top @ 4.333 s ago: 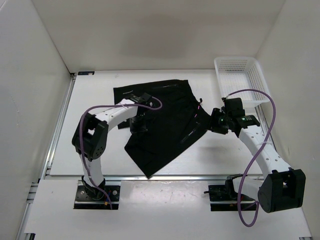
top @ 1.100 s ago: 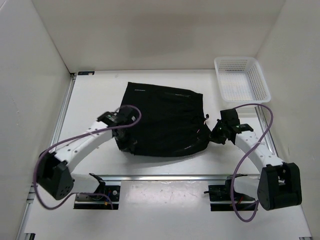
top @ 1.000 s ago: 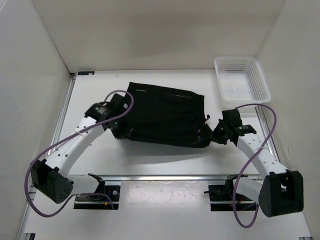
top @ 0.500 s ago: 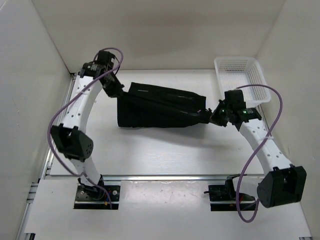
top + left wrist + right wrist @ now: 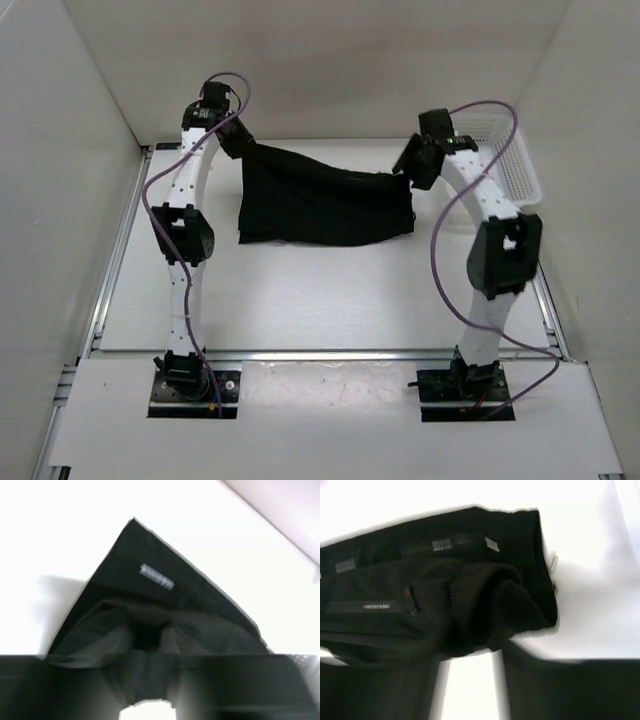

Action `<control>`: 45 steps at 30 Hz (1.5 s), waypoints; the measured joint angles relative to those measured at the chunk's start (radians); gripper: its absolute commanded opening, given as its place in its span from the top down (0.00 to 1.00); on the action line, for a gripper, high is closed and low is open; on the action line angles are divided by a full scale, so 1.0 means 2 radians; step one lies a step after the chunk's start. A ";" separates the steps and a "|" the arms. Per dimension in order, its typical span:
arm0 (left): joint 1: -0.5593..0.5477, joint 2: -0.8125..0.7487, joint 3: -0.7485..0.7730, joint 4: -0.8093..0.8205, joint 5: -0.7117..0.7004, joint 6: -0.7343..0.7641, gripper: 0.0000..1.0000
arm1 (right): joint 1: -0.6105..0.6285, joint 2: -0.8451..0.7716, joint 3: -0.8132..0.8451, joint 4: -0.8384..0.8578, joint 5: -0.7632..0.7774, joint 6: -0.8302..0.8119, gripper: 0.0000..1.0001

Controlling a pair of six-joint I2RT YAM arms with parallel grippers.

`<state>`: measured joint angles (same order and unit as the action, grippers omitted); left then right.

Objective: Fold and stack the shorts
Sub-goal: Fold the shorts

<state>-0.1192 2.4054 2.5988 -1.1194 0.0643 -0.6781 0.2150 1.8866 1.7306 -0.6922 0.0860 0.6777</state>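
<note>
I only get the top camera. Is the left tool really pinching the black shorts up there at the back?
Observer: Yes. The left wrist camera shows a corner of the shorts bunched right into the left tool.
Operator: And the other one?
Observer: Its wrist camera shows the right tool with its fingers apart, white table showing between them and cloth heaped just past the tips.
Operator: Is there any writing on them?
Observer: There is a small white printed label, too blurred to read.

A robotics lab cell: bare white walls [image 5: 330, 60], white table [image 5: 320, 300], aluminium rail [image 5: 330, 354] along its near edge.
</note>
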 measured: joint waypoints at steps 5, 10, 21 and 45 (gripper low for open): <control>0.016 0.061 0.042 0.037 0.028 0.005 0.14 | -0.006 0.095 0.102 -0.005 0.012 -0.005 0.03; 0.022 -0.013 -0.076 0.057 0.031 0.020 0.37 | -0.001 0.061 0.060 0.010 0.027 -0.022 0.08; 0.021 -0.217 -0.410 0.075 0.037 0.049 0.00 | -0.015 -0.108 -0.255 0.081 -0.055 -0.012 0.01; 0.038 -0.140 -0.502 0.106 0.038 0.039 0.90 | 0.005 0.037 -0.204 0.163 -0.063 0.011 0.92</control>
<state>-0.0429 2.1250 1.5951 -0.9081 0.1410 -0.5991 0.2253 1.9598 1.3231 -0.3668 -0.0391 0.7002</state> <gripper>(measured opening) 0.111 0.115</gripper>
